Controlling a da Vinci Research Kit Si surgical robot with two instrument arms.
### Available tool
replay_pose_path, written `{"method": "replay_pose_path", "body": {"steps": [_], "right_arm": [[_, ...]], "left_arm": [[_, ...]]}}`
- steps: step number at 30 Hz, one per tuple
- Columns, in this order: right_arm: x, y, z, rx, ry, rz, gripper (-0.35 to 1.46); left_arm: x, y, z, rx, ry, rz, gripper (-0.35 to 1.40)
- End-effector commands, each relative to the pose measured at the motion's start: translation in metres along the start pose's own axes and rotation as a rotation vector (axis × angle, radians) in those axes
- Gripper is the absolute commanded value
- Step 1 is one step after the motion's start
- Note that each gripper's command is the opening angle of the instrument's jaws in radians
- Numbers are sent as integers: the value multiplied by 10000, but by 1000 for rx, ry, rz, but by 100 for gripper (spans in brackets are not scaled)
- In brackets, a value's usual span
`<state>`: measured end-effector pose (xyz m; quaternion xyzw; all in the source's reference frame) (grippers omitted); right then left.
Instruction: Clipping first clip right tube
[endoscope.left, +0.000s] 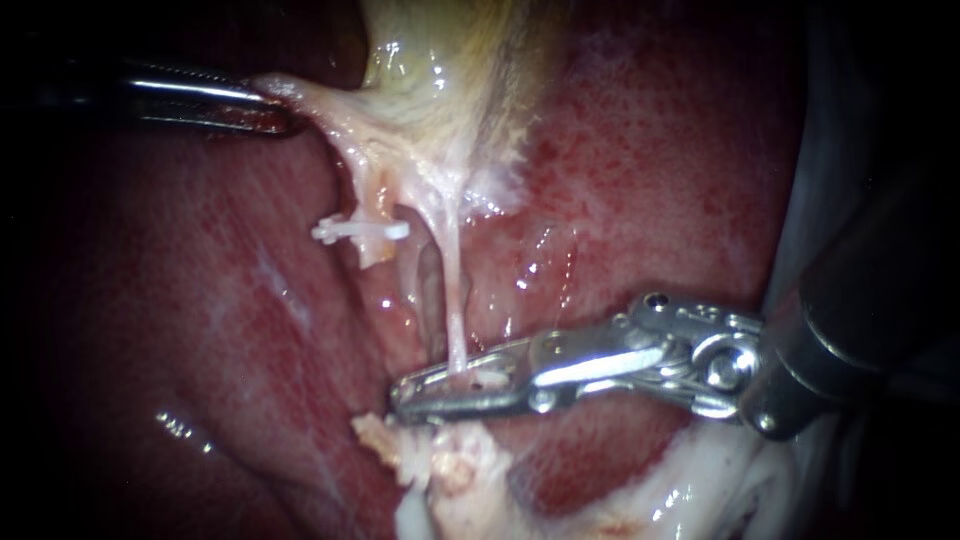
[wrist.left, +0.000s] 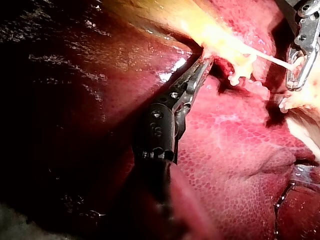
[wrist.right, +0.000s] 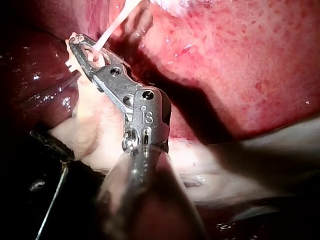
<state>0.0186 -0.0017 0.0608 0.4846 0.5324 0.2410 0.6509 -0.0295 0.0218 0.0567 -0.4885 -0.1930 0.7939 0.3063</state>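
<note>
Right instrument (endoscope.left: 450, 385) has its jaws pinched on the right tube (endoscope.left: 456, 300) from both sides, low down near the liver (endoscope.left: 700, 150), while the left instrument (endoscope.left: 270, 108) grips the gallbladder (endoscope.left: 450, 70) edge, holding it taut. A white clip (endoscope.left: 362, 231) sits on the left tube. None shows on the right tube yet, so I judge seating and release remain.

Legible text — "is" on the right instrument

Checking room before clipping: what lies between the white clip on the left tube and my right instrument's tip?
Endoscope view: only wet pale membrane between the small white clip and the silver right instrument; no second clip.
</note>
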Motion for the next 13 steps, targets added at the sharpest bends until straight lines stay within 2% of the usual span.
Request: {"method": "replay_pose_path", "body": {"steps": [1, 13], "right_arm": [[0, 0, 0, 2, -2, 30, -35], [-2, 5, -2, 12, -10, 33, -35]], "left_arm": [[0, 0, 0, 0, 0, 0, -35], [0, -2, 2, 1, 0, 0, -35]]}}
